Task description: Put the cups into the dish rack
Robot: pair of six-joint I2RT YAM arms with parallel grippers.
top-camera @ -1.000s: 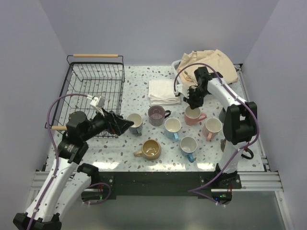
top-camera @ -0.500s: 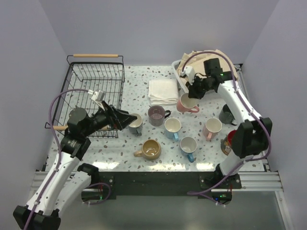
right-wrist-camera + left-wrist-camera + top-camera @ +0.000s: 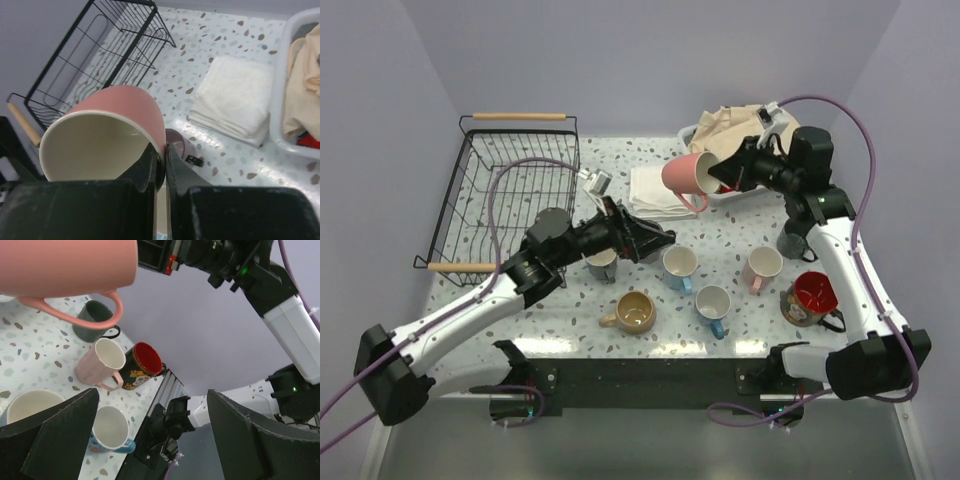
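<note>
Desk (image 3: 605, 165) carries everything. Dish rack (image 3: 515, 195) lies well off to the left of the right pincer (image 3: 161, 150) and lower than it. Pink cup (image 3: 112, 127) hangs in the air at that pincer, tipped on its side with the mouth away from the rack. The pincer is clamped on the cup's rim, one finger inside and one outside. Left pincer (image 3: 152, 397) is spread wide and holds nothing. It hovers high over the middle of the desk, between the right pincer and the rack. Tan cup (image 3: 635, 312) and light blue cup (image 3: 679, 264) stand upright below and nearer than the right pincer. Step in hand, by my reading: hand the pink cup over to the left pincer. The rim pinch looks thin, so swing slowly and avoid wrist jerks. Bring the cup to the open left pincer. With the left pincer, turn the mouth down over the wires, lower until the cup is seated, then let go.
</note>
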